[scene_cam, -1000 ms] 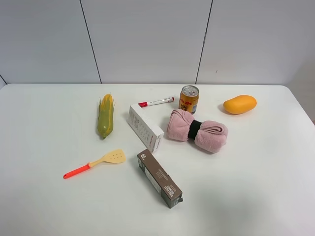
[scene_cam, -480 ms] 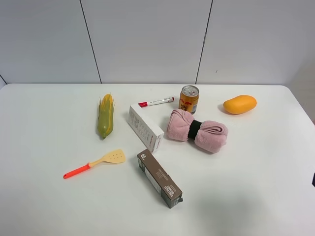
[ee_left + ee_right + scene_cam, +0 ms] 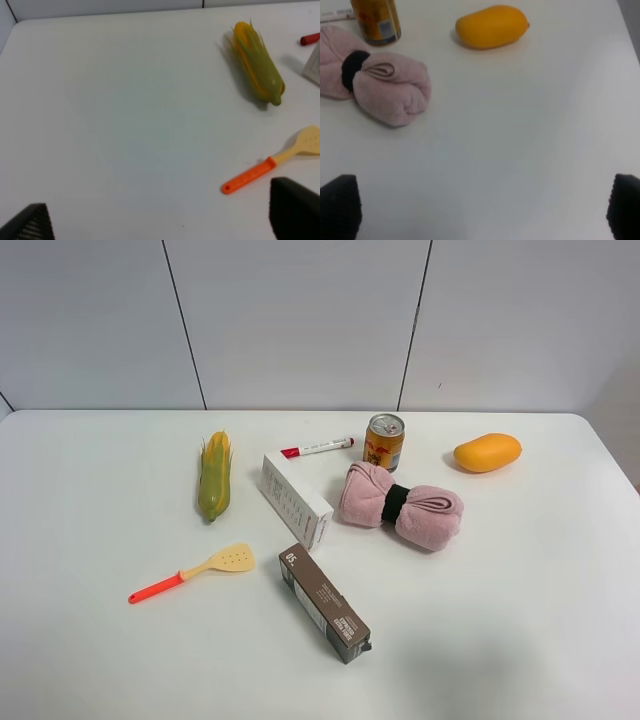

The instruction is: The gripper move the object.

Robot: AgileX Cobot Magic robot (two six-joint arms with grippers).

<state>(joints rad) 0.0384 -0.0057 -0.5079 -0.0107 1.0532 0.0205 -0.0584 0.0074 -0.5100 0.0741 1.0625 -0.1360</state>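
The object, a long white carton point(image 3: 296, 499) with small grey print, lies flat near the table's middle, between the corn point(image 3: 214, 476) and the pink towel roll point(image 3: 400, 505). Only its corner point(image 3: 314, 66) shows in the left wrist view. Neither gripper shows in the exterior high view. In the left wrist view my left gripper point(image 3: 162, 220) is open and empty over bare table, well to the left of the corn point(image 3: 257, 62). In the right wrist view my right gripper point(image 3: 482, 207) is open and empty over bare table, on the near side of the towel roll point(image 3: 375, 80).
A dark brown carton marked "50" point(image 3: 323, 602) lies in front of the white carton. A yellow spatula with an orange handle point(image 3: 195, 571) lies at the front left. A red-capped marker point(image 3: 318, 448), a drink can point(image 3: 384, 442) and a mango point(image 3: 487, 452) lie behind.
Half a second ago a small dark part showed at the right edge of the exterior high view; it is out of view now. Nothing on the table has moved.
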